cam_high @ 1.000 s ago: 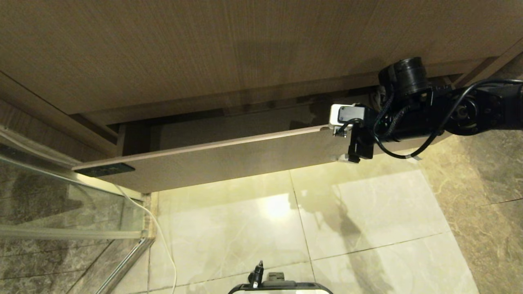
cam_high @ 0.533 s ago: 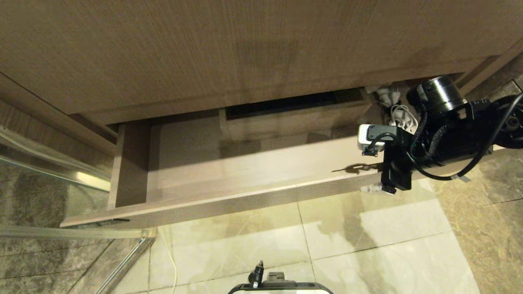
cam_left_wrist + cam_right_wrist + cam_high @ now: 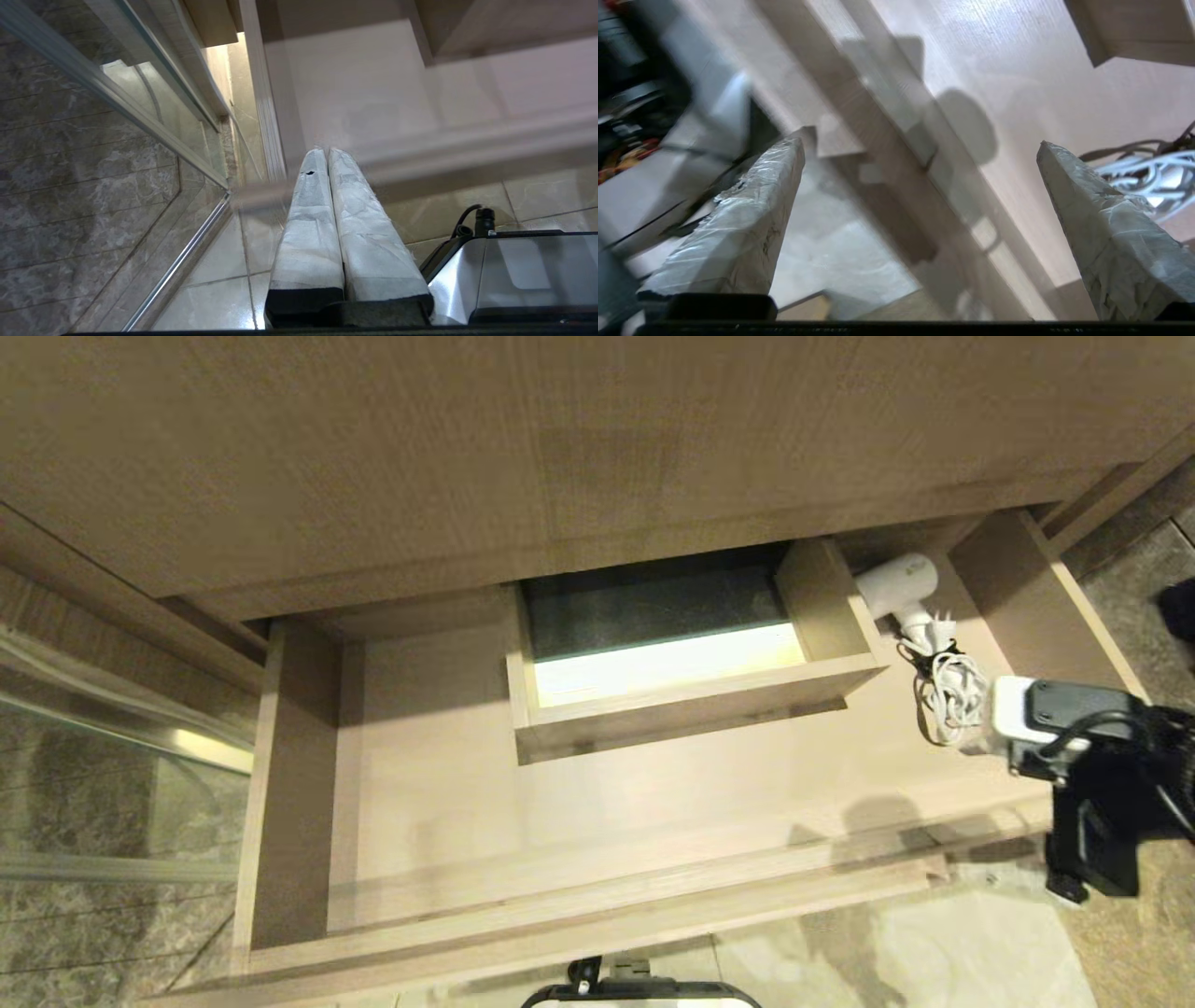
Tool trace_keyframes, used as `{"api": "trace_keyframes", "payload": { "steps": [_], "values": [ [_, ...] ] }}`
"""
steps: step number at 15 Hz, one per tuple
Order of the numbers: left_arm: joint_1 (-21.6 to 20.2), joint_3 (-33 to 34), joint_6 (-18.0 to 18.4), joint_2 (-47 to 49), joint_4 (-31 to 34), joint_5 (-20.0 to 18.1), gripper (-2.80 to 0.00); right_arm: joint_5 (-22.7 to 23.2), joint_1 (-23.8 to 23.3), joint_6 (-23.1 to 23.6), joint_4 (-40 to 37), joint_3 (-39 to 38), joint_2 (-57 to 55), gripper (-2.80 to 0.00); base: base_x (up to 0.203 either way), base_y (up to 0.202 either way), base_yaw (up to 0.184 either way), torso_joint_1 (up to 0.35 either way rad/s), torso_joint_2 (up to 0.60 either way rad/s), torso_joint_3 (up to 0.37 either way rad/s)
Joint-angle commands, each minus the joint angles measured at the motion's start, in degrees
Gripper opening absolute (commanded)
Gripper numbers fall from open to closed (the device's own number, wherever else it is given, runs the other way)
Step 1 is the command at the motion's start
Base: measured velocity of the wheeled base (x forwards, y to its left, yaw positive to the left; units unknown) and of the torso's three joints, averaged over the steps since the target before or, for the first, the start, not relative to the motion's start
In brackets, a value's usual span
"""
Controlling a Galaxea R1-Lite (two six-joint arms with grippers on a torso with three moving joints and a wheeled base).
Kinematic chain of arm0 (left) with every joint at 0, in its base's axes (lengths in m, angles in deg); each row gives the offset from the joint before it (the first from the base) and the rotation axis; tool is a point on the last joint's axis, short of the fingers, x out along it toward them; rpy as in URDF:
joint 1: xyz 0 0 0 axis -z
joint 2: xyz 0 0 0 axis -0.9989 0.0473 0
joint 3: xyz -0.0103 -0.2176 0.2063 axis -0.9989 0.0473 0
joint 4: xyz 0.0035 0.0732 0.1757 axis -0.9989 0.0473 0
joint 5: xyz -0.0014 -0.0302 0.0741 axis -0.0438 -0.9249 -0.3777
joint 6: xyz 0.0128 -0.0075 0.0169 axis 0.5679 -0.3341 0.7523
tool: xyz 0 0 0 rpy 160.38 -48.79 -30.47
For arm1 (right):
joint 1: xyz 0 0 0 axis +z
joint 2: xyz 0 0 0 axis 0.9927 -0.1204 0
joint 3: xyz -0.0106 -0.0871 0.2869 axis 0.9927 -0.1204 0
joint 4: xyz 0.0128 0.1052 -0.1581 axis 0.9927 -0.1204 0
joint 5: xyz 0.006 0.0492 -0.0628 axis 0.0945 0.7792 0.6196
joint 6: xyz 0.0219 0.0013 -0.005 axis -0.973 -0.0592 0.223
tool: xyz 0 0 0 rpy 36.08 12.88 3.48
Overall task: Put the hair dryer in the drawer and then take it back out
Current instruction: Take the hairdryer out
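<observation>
glass panel (image 3: 112, 803): 9 o'clock in the head view, metal-edged, beside the drawer's left end; marbled wall behind it.
left gripper (image 3: 327, 156): not in the head view. Wrist view shows both wrapped fingers (image 3: 310, 219) pressed flat together, clenched on nothing, pointing at the drawer's left front corner.
drawer (image 3: 579, 905): pulled wide open under the tan wood-grain cabinet front (image 3: 523, 439), filling the head view from 9 to 3 o'clock. Front rail runs along 6 o'clock. Floor bare over the left and centre.
inner box (image 3: 691, 695): wooden cut-out compartment at the drawer's back, about 12 o'clock of the drawer floor; dark and lit surface visible through it.
hair dryer (image 3: 898, 584): white, lying in the drawer's back right corner, about 2 o'clock, just right of the inner box.
cord (image 3: 948, 695): white, bundled on the drawer floor, trailing from the dryer toward 3 o'clock.
right gripper (image 3: 920, 149): arm at 3–4 o'clock in the head view, at the drawer's right front corner. Fingers spread wide, released, empty, straddling the front rail. Cord bundle near one fingertip (image 3: 1052, 154), not touching.
floor tiles (image 3: 943, 943): pale, glossy, 5 o'clock.
</observation>
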Motion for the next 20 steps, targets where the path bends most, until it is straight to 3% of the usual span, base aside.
{"api": "trace_keyframes", "payload": {
  "steps": [1,4,5,7,11,15,20],
  "values": [
    [0.0,0.1,0.0,0.0,0.0,0.0,-2.8,0.1,-0.4,-0.2,-1.5,-5.9,14.9,0.0,0.0,0.0,0.0,0.0,0.0,0.0],
    [0.0,0.1,0.0,0.0,0.0,0.0,-2.8,0.3,-0.8,-2.2,-5.7,-11.5,27.5,0.0,0.0,0.0,0.0,0.0,0.0,0.0],
    [0.0,0.1,0.0,0.0,0.0,0.0,-2.8,0.2,-1.0,-5.2,-5.9,-12.7,29.4,-2.8,0.0,0.0,0.0,0.0,0.0,0.0],
    [0.0,0.1,0.0,0.0,0.0,0.0,-2.8,0.2,-2.5,-7.9,-4.1,-12.9,28.5,-2.8,0.0,0.0,0.0,0.0,0.0,0.0],
    [0.0,0.1,0.0,0.0,0.0,0.0,-2.8,0.3,-12.0,-12.2,-0.2,-8.5,19.7,-2.8,0.0,0.0,0.0,0.0,0.0,0.0],
    [0.0,0.1,0.0,0.0,0.0,0.0,-2.8,0.1,-18.9,-16.4,0.4,3.5,5.7,-2.8,0.0,0.0,0.0,0.0,0.0,0.0],
    [0.0,0.1,0.0,0.0,0.0,0.0,-2.8,-0.9,-24.7,-17.5,1.3,23.4,-16.6,-2.8,0.0,0.0,0.0,0.0,0.0,0.0]
  ]
}}
